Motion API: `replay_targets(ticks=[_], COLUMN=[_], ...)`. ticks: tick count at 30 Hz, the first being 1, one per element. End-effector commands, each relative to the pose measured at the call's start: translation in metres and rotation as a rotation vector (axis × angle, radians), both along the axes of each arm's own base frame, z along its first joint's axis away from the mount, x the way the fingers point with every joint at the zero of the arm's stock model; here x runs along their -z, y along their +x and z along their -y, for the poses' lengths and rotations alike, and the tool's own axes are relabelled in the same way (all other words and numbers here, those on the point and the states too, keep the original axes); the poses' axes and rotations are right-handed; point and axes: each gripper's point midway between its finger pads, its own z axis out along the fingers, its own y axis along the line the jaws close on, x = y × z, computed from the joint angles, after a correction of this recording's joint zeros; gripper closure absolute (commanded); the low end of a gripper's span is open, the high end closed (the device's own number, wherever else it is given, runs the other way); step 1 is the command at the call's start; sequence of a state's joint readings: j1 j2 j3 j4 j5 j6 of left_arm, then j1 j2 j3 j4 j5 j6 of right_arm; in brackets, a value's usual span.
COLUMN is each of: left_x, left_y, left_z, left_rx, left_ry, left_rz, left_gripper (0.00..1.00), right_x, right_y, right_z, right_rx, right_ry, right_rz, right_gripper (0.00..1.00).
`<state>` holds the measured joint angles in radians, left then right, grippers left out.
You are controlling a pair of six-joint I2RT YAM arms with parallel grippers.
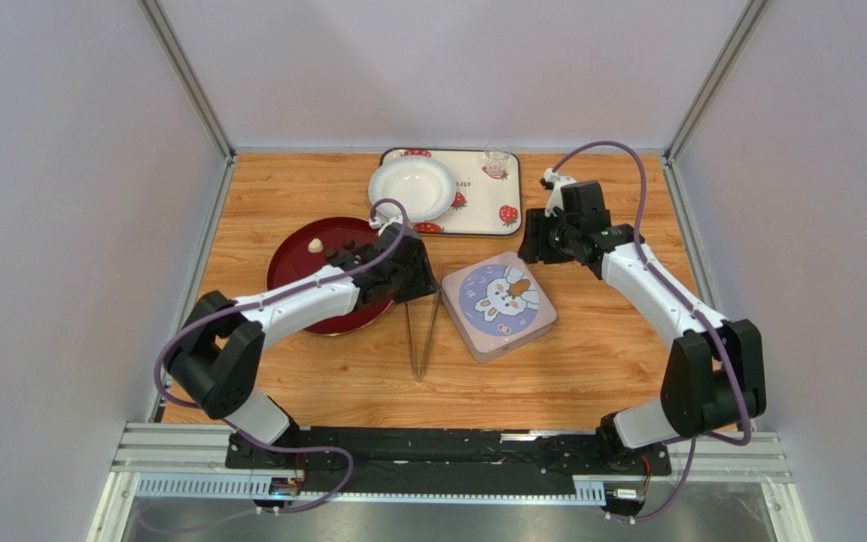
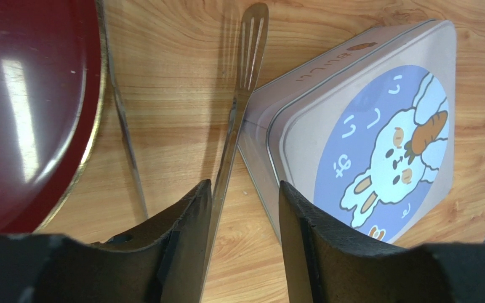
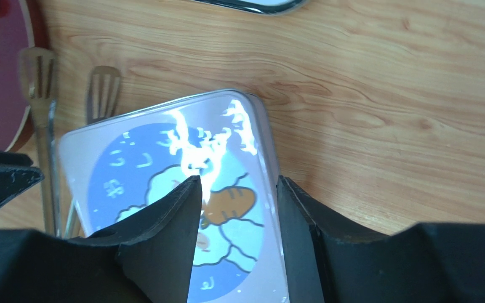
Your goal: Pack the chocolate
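**Lid first, then the tongs**

The chocolate [image 1: 315, 245] lies on the red plate [image 1: 291, 271], at nine o'clock from the rabbit tin [image 1: 498, 303], whose lid is on. The left end effector [image 2: 244, 189] stands open low over the tongs [image 2: 239, 107]. One tong arm runs along the inner side of one finger and the other arm lies outside, so nothing is gripped. The right end effector [image 3: 239, 180] hangs open above the lid, empty.

As I judge it, the lid has to come off before any piece moves. The right side should take the lid by its three o'clock edge and lift straight up. The tongs lie just beside the tin's wall, so a skewed lift could shove them. To take the tongs, the left side needs both arms between its jaws.
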<state>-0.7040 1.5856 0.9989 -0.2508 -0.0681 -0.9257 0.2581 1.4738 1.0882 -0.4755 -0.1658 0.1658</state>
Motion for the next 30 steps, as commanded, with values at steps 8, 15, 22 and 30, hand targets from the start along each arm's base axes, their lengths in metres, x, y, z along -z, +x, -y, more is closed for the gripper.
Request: replay_targets(ticks=[8, 15, 22, 30], left_x=[-0.104, -0.183, -0.244, -0.239], left_y=[0.002, -0.014, -0.046, -0.052], left_z=[-0.068, -0.154, -0.212, -0.239], left_rx=[-0.058, -0.139, -0.163, -0.238], left_ry=[0.049, 0.191, 0.373, 0.454], left_rz=[0.249, 0.455, 0.682, 0.821], left_gripper=[0.39, 0.32, 0.22, 0.15], right_x=[-0.026, 0.001, 0.007, 0.041], right_y=[-0.034, -0.039, -0.035, -0.039], right_z=[-0.111, -0.155, -0.167, -0.171], right_rx=[-0.343, -0.425, -0.427, -0.449], right_ry=[-0.045, -0.169, -0.231, -0.277], right_rz=[0.09, 0.064, 0.062, -0.026], right_gripper=[0.63, 0.86, 1.0, 1.0])
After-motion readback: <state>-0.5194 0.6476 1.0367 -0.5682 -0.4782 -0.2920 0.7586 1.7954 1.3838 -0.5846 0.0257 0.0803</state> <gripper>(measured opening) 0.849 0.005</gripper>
